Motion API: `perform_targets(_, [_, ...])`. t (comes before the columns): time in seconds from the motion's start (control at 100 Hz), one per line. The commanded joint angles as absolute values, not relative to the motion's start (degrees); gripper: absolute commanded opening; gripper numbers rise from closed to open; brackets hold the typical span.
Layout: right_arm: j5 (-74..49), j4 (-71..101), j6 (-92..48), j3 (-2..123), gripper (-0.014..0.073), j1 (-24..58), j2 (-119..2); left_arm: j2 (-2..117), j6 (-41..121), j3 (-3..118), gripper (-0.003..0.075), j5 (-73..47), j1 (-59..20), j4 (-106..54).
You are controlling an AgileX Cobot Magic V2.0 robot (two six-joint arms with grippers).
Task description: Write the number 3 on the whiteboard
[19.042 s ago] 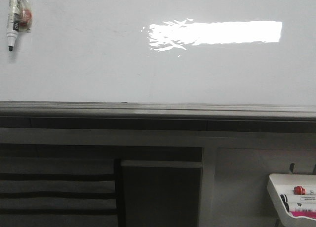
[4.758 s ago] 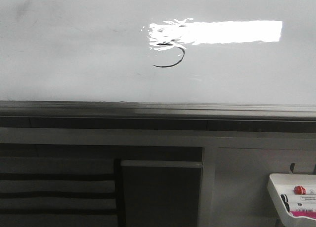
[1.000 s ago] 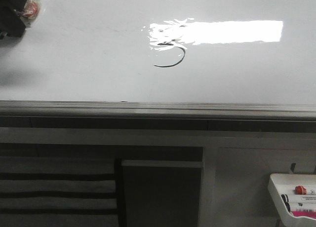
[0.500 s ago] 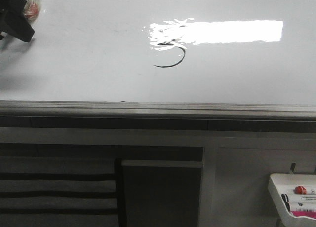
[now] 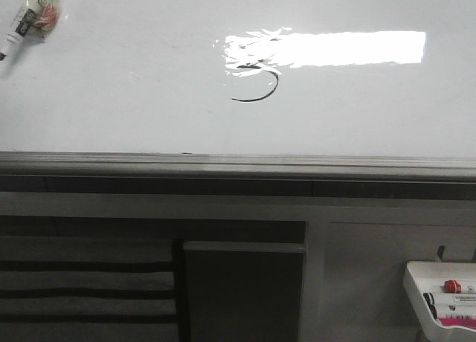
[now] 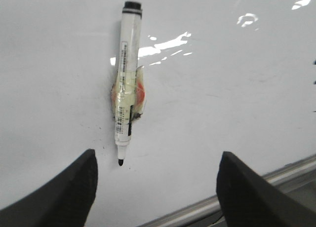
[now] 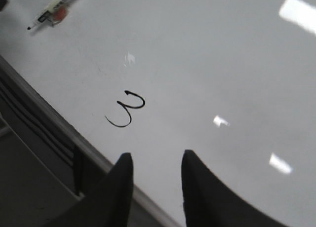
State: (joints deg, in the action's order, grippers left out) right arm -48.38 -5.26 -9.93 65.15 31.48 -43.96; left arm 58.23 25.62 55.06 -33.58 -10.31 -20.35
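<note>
The number 3 (image 5: 256, 82) is sitting as a thin black stroke near the middle of the whiteboard (image 5: 134, 111), its upper part fading into the bright light reflection (image 5: 335, 48) and its lower hook curving just below. A marker (image 5: 28, 18) is lying flat on the surface at the far left corner, well apart from the stroke. The left tool (image 6: 155, 185) is hanging above the marker with fingers spread wide, gripping nothing. The right tool (image 7: 153, 180) is hovering beside the stroke, fingers slightly parted and empty. A white tray (image 5: 416, 290) is holding spare markers below.

Office or classroom: whiteboard (image 5: 111, 97), marker tray (image 5: 416, 290)
</note>
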Motion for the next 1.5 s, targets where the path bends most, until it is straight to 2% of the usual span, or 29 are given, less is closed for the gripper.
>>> perform_targets(0.0, [-50.68, -11.80, 4.08, 66.40, 0.0199, 31.04, -41.96, 50.54, 25.13, 55.69, 0.0467, -34.46, -10.30, -20.37])
perform_targets(0.2, [-49.44, -23.22, 22.11, 56.68, 0.0199, 31.04, -32.24, 34.09, 24.63, 43.14, 0.0467, -32.49, -10.30, -20.73])
perform_targets(0.32, [-44.10, -25.95, 24.21, 48.05, 0.0186, 31.04, -24.79, 26.02, 24.14, 33.69, 0.0467, -25.96, -10.30, -20.98])
perform_targets(0.39, [-40.75, -26.07, 24.21, 43.50, 0.0113, 31.04, -21.05, 22.51, 23.87, 28.99, 0.0467, -21.67, -10.30, -20.98])
perform_targets(0.5, [-37.65, -26.34, 24.21, 38.52, -0.0083, 31.04, -17.34, 19.11, 23.87, 24.21, 0.0466, -17.59, -10.30, -20.98])
perform_targets(1.05, [-38.63, -26.83, 24.21, 35.93, -0.0079, 31.04, -16.78, 18.06, 23.87, 22.38, 0.0461, -18.21, -10.30, -20.98])
perform_targets(1.14, [-38.63, -26.83, 24.21, 35.93, -0.0079, 31.04, -16.78, 17.53, 23.87, 22.34, 0.0399, -14.36, -9.92, -10.43])
perform_targets(1.19, [-38.63, -26.83, 24.21, 35.93, -0.0079, 31.04, -16.78, 16.79, 23.87, 22.05, 0.0360, -14.58, -9.27, -9.92])
perform_targets(1.279, [-38.63, -26.83, 24.21, 35.93, -0.0079, 31.04, -16.78, 13.80, 23.99, 19.82, 0.0256, -13.57, -6.78, -5.51])
perform_targets(1.379, [-38.63, -26.83, 24.21, 35.93, -0.0079, 31.04, -16.78, 8.98, 23.88, 15.43, 0.0130, -13.16, -4.28, -6.68])
perform_targets(1.489, [-38.63, -26.83, 24.21, 35.93, -0.0079, 31.04, -16.78, 3.46, 23.88, 11.01, 0.0043, -13.03, -3.67, -11.10])
